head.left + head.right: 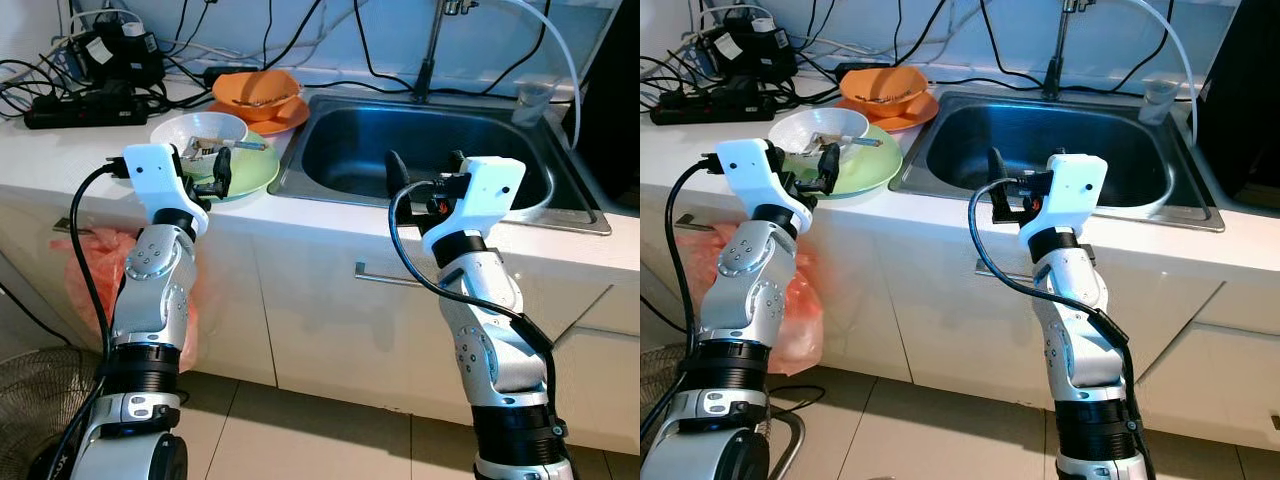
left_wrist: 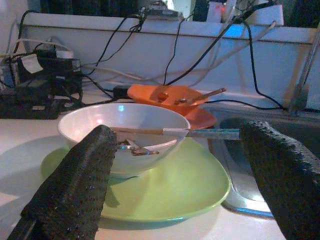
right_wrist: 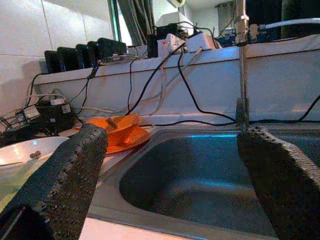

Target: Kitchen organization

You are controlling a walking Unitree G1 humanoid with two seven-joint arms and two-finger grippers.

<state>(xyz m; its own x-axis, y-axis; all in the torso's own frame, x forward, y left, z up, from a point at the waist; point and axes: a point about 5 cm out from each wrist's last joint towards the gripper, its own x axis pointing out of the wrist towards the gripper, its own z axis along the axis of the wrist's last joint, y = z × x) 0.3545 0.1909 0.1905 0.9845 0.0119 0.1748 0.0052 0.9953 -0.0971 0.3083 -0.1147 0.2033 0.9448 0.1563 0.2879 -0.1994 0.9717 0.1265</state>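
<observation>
1. Left gripper sits left of centre in the left eye view, at the counter edge, fingers spread wide w/ nothing between them. The left wrist view shows both pads low in the frame, framing the white bowl.
2. Right gripper is centre-right, at the front rim of the steel sink, also spread and empty, aimed into the basin.
3. Task's things: white bowl sits on the green plate, upper left of the frame, just beside the sink's left rim. Utensils lie across and inside the bowl, the long handle sticking out over the rim toward the sink.
4. Behind them, an orange bowl on an orange plate, w/ something stick-like resting in it.
5. Step in hand, prob.: left gripper closing in on the white bowl. To do it well: approach level, take the near rim w/ one finger inside and one outside, and avoid knocking the handle. Lift straight so the plate stays put.
6. Count: 2 bowls, 2 plates, 1 sink, 1 tap, 1 clear cup at the sink's upper right. The power strip and cables at far upper left are best kept dry.
</observation>
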